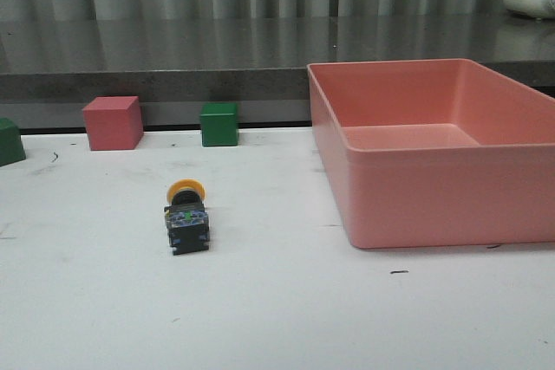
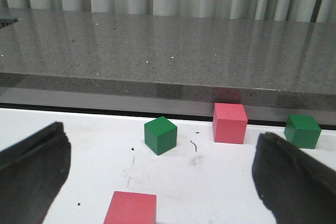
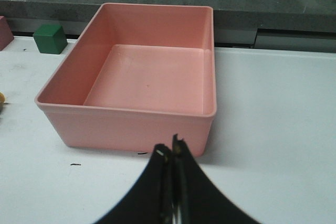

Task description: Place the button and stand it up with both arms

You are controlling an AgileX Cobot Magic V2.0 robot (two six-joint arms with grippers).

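Note:
The button [image 1: 186, 214] lies on its side on the white table, left of centre, with its yellow cap [image 1: 186, 190] pointing to the back and its black body and clear base toward the front. Neither arm shows in the front view. In the left wrist view my left gripper [image 2: 161, 145] is open above the table, its black fingers [image 2: 31, 174] far apart with nothing between them; the button is out of that view. My right gripper [image 3: 169, 149] is shut and empty, just in front of the pink bin's near wall. A yellow sliver [image 3: 1, 100] shows at that view's edge.
A large pink bin [image 1: 416, 205] [image 3: 131, 116] stands empty at the right. Along the back of the table are a pink cube [image 1: 113, 122] [image 2: 229, 123] and green cubes [image 1: 218, 124] [image 1: 9, 141] [image 2: 160, 135] [image 2: 302, 130]. Another pink cube [image 2: 131, 208] lies near the left gripper. A grey counter ledge [image 1: 173, 58] runs behind.

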